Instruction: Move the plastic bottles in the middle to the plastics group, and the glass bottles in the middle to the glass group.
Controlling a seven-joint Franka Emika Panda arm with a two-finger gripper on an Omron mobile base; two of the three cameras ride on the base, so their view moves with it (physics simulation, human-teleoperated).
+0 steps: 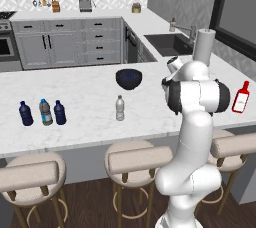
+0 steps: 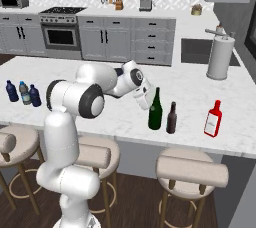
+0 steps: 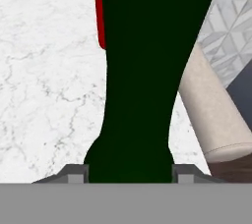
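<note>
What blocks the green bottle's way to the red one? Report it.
The green bottle, between the gripper fingers, already stands beside the brown bottle of the glass group. Only that brown bottle stands between it and the red bottle.

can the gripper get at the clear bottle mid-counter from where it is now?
Probably not right away. The gripper has its fingertips on either side of the green bottle, beside the brown bottle. The clear bottle stands alone on open counter, nothing crowding it, so the approach looks free once the green one is released.
</note>
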